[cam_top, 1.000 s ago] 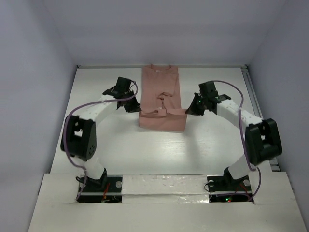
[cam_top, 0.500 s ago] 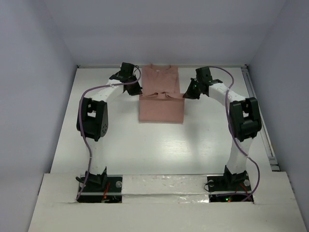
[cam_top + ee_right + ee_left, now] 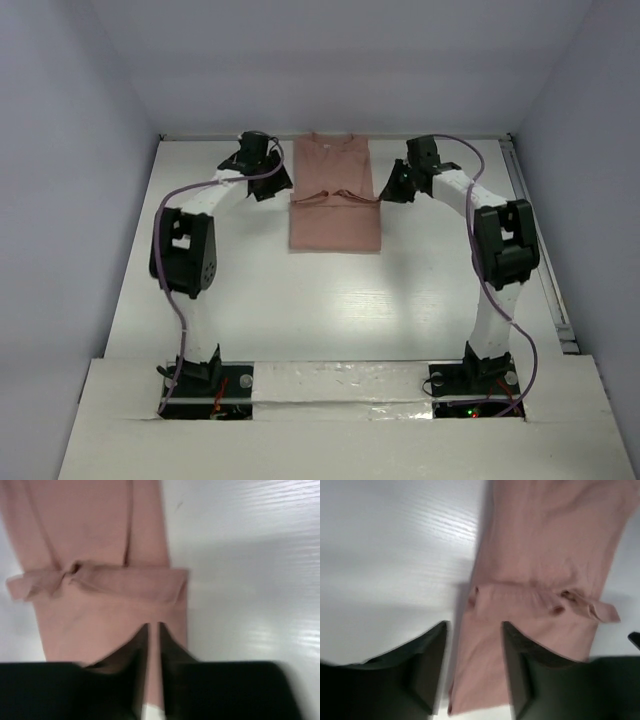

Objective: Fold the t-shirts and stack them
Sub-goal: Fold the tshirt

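A white desk [image 3: 240, 290] sits between pale walls [image 3: 80, 100]. From above, the pink t-shirt [image 3: 335, 225] lies flat at the far middle of the desk. Its near part is folded up over the rest. The left arm [image 3: 182, 255] reaches far out with its elbow up. The left pincer [image 3: 272, 186] is down by the left side of the shirt. The right arm [image 3: 505, 250] does the same on the other side. The right pincer [image 3: 392, 188] is just beside the shirt's right side.

The left wrist camera looks down at the desk [image 3: 395, 540]. The left pincer [image 3: 472, 680] is about half open. The shirt's [image 3: 545, 555] side edge lies in the gap between the two dark fingers [image 3: 427, 672], but they do not squeeze it.

In the right wrist camera, the right pincer [image 3: 154, 670] is only a little apart, with a thin slit between its fingers [image 3: 177, 675]. It hangs over the edge of the shirt [image 3: 100, 525], where the folded edge lies in a bumpy line across the cloth.
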You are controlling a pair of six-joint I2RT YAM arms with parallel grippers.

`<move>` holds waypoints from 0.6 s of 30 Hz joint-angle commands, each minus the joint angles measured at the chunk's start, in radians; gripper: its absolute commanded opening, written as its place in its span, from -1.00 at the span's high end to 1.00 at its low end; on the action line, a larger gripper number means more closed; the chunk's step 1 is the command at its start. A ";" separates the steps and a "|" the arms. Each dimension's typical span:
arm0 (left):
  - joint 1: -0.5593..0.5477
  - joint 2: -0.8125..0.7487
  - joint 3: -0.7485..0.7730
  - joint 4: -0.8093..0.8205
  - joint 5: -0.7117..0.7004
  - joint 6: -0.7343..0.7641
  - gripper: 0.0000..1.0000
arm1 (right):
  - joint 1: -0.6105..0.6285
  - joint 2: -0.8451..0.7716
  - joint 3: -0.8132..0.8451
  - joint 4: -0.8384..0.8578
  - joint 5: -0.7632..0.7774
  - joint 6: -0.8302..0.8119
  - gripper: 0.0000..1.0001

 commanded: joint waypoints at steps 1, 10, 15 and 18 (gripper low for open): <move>-0.052 -0.280 -0.185 0.094 0.017 0.006 0.24 | 0.068 -0.136 -0.037 0.039 -0.038 -0.037 0.85; -0.146 -0.213 -0.465 0.230 0.116 -0.061 0.83 | 0.197 0.137 0.206 -0.062 -0.051 -0.080 1.00; -0.157 -0.205 -0.522 0.231 0.076 -0.035 0.83 | 0.210 0.193 0.236 -0.056 -0.039 -0.074 1.00; -0.157 -0.204 -0.558 0.228 0.062 -0.026 0.85 | 0.210 0.228 0.273 -0.047 -0.010 -0.064 1.00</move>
